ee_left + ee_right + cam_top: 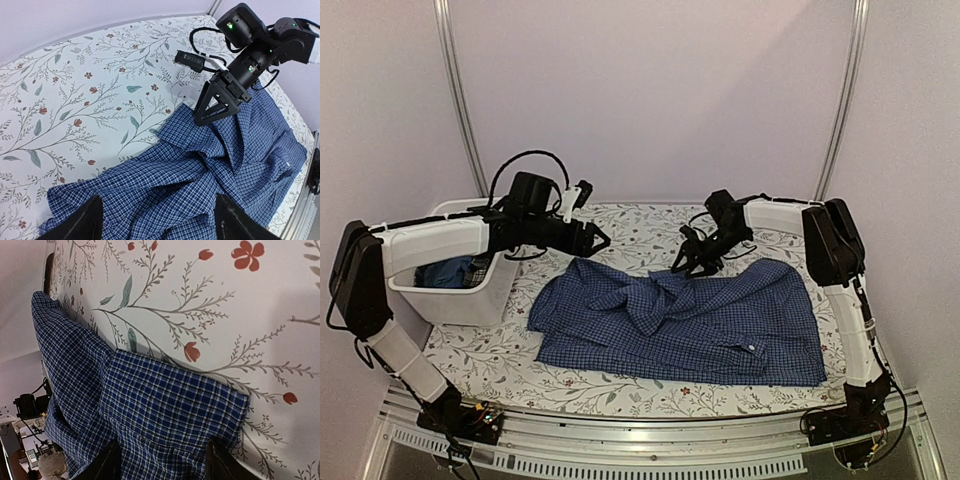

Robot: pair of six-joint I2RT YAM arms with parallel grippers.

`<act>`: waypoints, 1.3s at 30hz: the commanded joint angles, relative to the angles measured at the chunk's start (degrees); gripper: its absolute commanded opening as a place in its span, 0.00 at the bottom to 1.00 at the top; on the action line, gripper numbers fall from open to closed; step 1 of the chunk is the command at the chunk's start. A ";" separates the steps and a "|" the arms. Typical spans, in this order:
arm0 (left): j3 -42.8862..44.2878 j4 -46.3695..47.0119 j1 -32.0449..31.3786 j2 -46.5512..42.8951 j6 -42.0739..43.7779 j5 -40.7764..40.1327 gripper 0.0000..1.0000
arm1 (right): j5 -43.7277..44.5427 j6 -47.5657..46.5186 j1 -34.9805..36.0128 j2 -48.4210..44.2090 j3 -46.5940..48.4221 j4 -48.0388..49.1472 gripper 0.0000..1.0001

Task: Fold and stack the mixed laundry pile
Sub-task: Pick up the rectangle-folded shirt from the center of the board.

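Bunching is risked: the blue-and-white checked shirt [700, 320] is spread crumpled on the table [620, 225]. Left fingers [82, 222] are partly open and right fingers [107, 462] are closing, empty; one layer alone could be caught.

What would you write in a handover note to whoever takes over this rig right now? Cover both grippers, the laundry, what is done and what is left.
Left gripper: open, empty, raised over the left end of the checked shirt.
Right gripper: jaws apart, low at the shirt's far edge; no grip visible.
Shirt: rumpled on the tablecloth, one sleeve across its middle, unfolded.
White tub, on the left: holds more clothes, including a blue garment.
Done: nothing folded or stacked.
Left: flatten and fold the shirt, then the tub's clothes, then stack.
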 commanded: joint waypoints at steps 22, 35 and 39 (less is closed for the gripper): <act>3.53 -0.14 1.00 3.01 -2.56 -5.49 0.78 | 12.53 -0.57 1.39 3.76 6.13 -7.22 0.51; 6.49 -0.49 1.03 5.55 -3.41 -5.87 0.91 | -2.12 2.70 1.65 2.75 8.40 3.11 0.03; 9.86 -0.73 1.03 7.37 -2.85 -3.34 0.99 | -1.57 1.97 1.36 -3.37 8.32 8.37 0.00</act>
